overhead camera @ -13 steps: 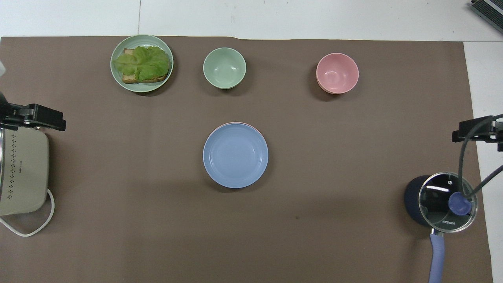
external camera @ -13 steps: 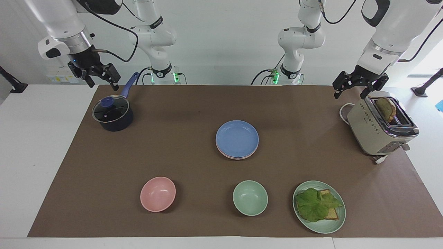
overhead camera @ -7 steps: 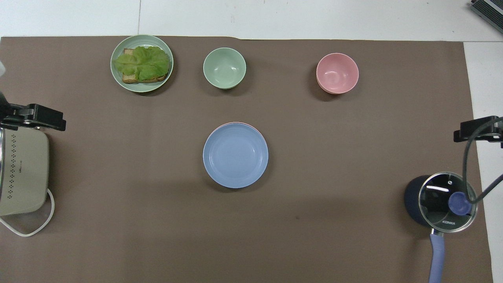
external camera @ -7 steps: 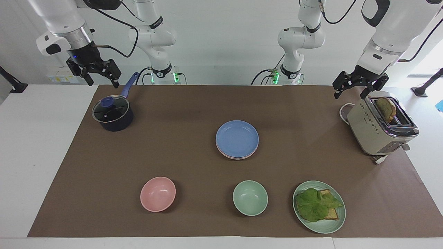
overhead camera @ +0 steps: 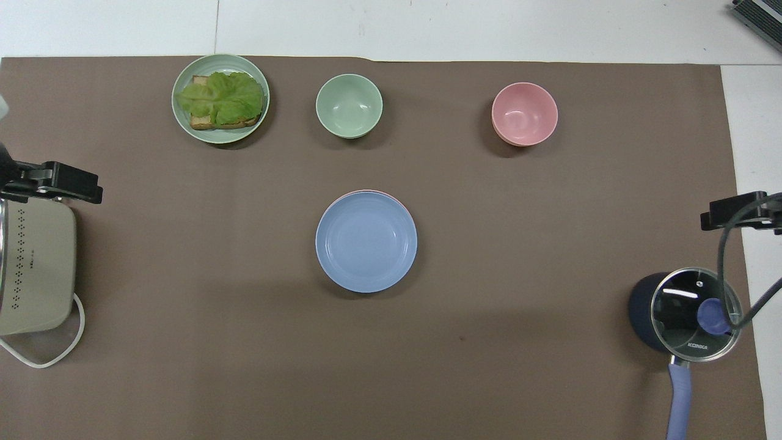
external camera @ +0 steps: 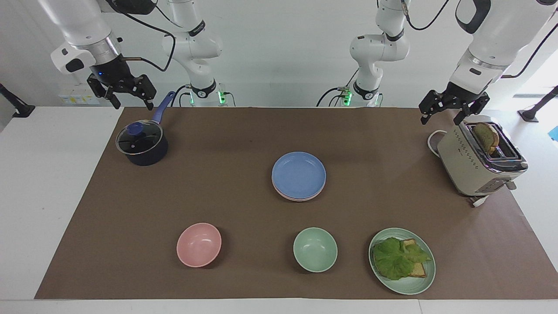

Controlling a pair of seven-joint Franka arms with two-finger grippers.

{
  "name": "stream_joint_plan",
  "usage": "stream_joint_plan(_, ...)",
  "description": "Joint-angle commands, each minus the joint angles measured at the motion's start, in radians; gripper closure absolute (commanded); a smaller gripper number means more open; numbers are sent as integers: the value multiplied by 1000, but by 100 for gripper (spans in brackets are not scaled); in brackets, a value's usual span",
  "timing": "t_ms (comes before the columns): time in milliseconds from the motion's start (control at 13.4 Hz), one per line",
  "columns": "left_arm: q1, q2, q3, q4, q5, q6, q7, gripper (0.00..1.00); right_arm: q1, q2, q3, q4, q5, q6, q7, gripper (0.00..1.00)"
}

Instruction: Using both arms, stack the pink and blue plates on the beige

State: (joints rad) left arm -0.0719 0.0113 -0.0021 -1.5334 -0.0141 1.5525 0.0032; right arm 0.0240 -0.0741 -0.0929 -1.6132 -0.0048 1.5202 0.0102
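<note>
A stack of plates stands in the middle of the brown mat. The blue plate lies on top. Under it shows the pink plate's rim. The beige plate is hidden beneath them. My right gripper hangs open and empty in the air beside the saucepan, at the right arm's end of the table. My left gripper hangs open and empty over the toaster's end. Both are well away from the stack.
A dark saucepan with a glass lid and a blue handle stands at the right arm's end, a beige toaster holding bread at the left arm's end. Farther from the robots stand a pink bowl, a green bowl and a green plate carrying a lettuce sandwich.
My right gripper has risen a little and drifted slightly beside the saucepan. The left arm and the plates have not moved.
</note>
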Motion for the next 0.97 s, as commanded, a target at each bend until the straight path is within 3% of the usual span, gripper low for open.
stream_joint_plan(0, 3, -7, -1, -5, 14, -9, 11, 0, -3, -24, 7, -22, -49, -9, -19, 0)
stream_joint_plan(150, 3, -7, -1, -5, 14, -9, 11, 0, -4, -10, 9, 21, -43, -60, -16, 0)
stream_joint_plan(899, 3, -7, -1, -5, 14, -9, 11, 0, -6, -18, 5, -2, -18, -25, -13, 0)
